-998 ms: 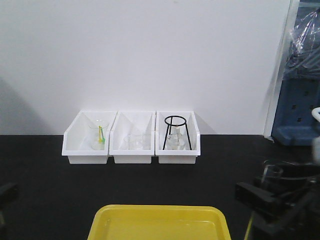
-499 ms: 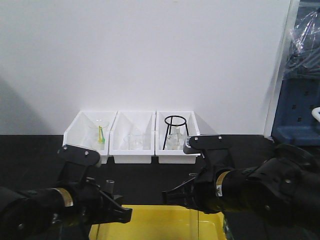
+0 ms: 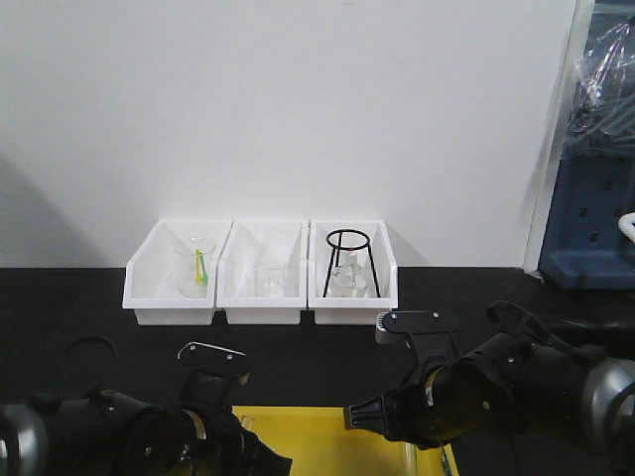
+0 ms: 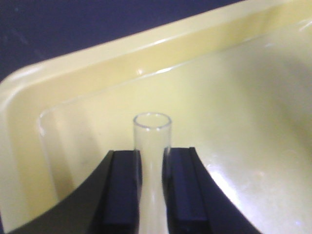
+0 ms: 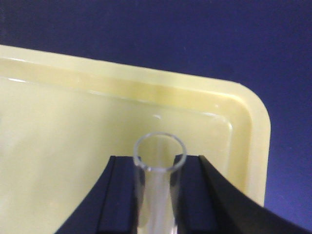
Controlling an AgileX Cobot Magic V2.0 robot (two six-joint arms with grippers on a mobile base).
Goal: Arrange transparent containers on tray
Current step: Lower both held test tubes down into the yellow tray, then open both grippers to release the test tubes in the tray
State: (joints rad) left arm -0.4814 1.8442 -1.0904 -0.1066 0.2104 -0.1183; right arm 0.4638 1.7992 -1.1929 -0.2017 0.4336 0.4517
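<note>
1. Left gripper (image 4: 152, 190): jaws clamped on a clear glass tube (image 4: 152, 146), pads on both sides of the barrel just below the rim. Tube hangs over the yellow tray (image 4: 73, 63), near one rounded corner of its floor.
2. Right gripper (image 5: 157, 195): jaws clamped on a second tube (image 5: 159, 165), same hold just under the rim. It sits over the tray's other corner (image 5: 243, 122), dark counter (image 5: 170, 34) beyond the rim.
3. Handling, my read: thin glass, so light, rigid, brittle. Smooth wall = slippery, can slide or twist betw. pads if grip is loose; too hard a squeeze risks a crack. Best hold is mid-barrel w/ flat pads, not on the rim edge.
4. Axis: each tube's long axis runs across its gripper's fingers, open mouth facing up twd the wrist camera. Closed ends hidden behind the pads in both wrist views.
5. Tilt vs tray floor: can't tell exactly; mouths appear raised off the floor, no contact seen.
6. Front view: both arms low over the tray, tubes only partly visible. White bins (image 3: 260, 297) at the back w/ other glassware and a black ring stand (image 3: 349, 260), well apart from the tray.
</note>
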